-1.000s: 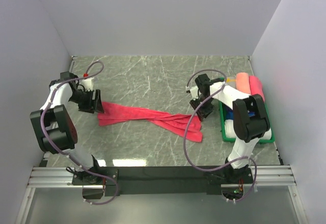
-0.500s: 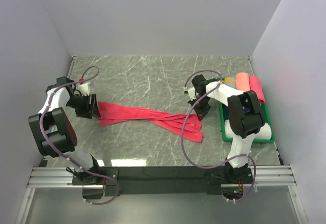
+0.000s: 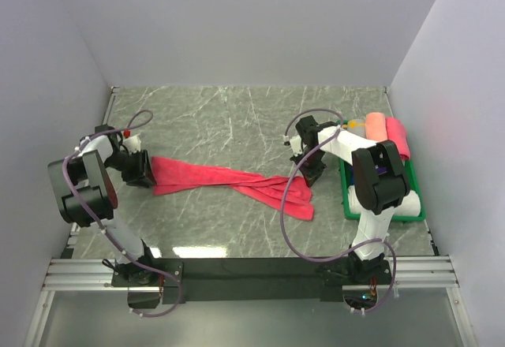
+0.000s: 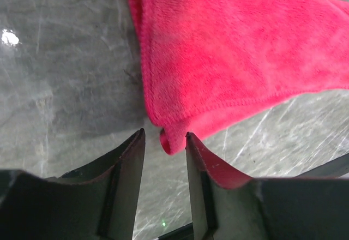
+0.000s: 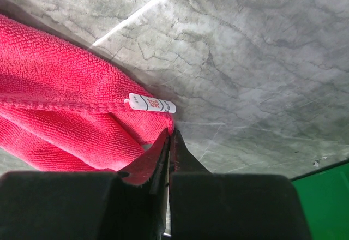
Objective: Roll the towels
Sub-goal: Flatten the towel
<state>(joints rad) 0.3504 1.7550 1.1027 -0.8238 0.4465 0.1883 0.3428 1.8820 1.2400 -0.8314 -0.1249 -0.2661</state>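
The crimson-red towel (image 3: 229, 180) lies bunched in a long strip across the middle of the table. My left gripper (image 3: 144, 170) is at its left end. In the left wrist view the towel (image 4: 229, 49) has a folded corner lying between the tips of the open left gripper (image 4: 165, 137), and the jaws are not closed on it. My right gripper (image 3: 312, 175) is at the towel's right end. In the right wrist view the right gripper (image 5: 170, 135) is shut, pinching the towel (image 5: 60, 103) at its corner beside a white label (image 5: 152, 104).
A green tray (image 3: 384, 215) stands at the right, partly hidden by the right arm. It holds rolled salmon (image 3: 375, 126) and pink (image 3: 399, 136) towels, and a white one (image 3: 357, 198). White walls close in the left, back and right sides.
My left gripper has moved nearer and lower, to the towel's left corner. My right gripper shifted slightly and stays at the towel's right corner. The towel has barely moved.
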